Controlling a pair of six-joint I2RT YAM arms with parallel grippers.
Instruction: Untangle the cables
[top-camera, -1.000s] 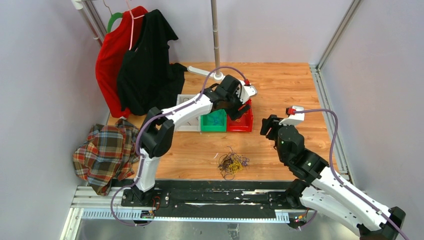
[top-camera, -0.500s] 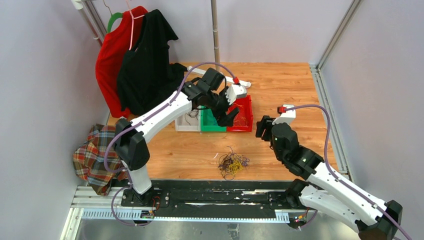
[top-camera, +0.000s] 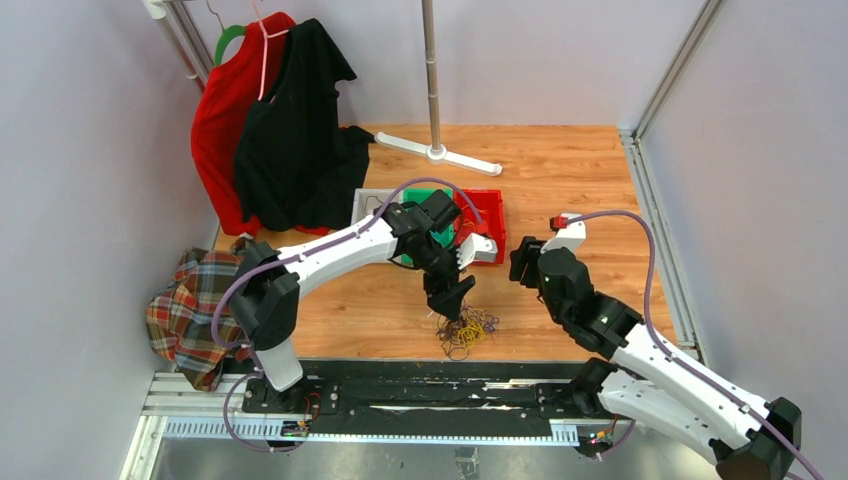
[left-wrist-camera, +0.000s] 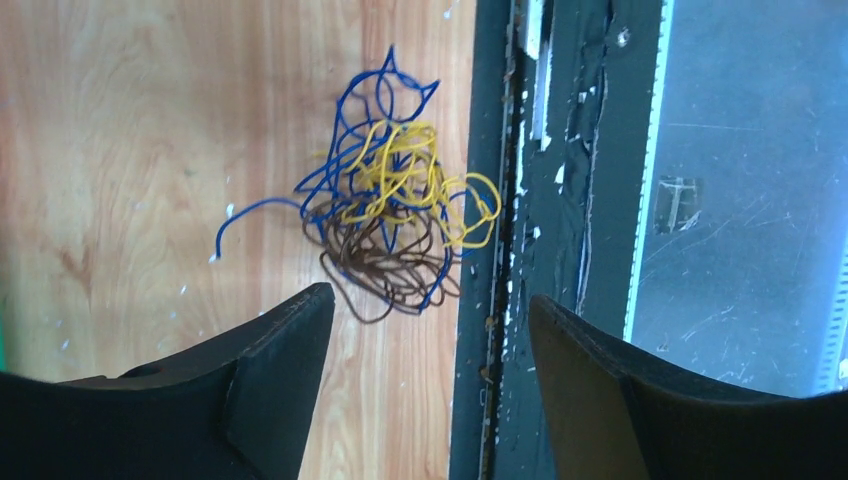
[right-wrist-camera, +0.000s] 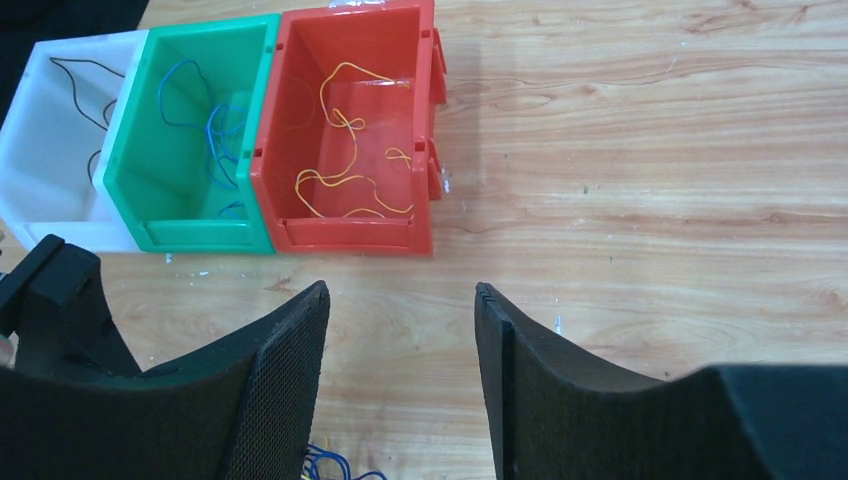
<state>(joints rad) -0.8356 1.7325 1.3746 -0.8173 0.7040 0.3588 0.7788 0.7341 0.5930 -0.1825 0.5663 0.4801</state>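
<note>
We count three bins in a row at the back of the table (top-camera: 580, 170), each holding a few loose strands. The white bin (right-wrist-camera: 70, 232) on the left has a black cable (right-wrist-camera: 85, 70), the green bin (right-wrist-camera: 190, 235) has blue cables (right-wrist-camera: 215, 125), and the red bin (right-wrist-camera: 350, 235) has yellow cables (right-wrist-camera: 345, 180). So we judge that sorting by colour is partly done.

Nearer the front edge, the left gripper (left-wrist-camera: 428, 300) hangs above the tangle (left-wrist-camera: 395, 215) with its jaws spread and nothing between them. That tangle is what is left: blue, yellow and dark brown strands knotted together (we cannot tell how many of each).

Further right, the right gripper (right-wrist-camera: 400, 290) hovers over bare wood, also spread wide and empty, facing the bins.
</note>
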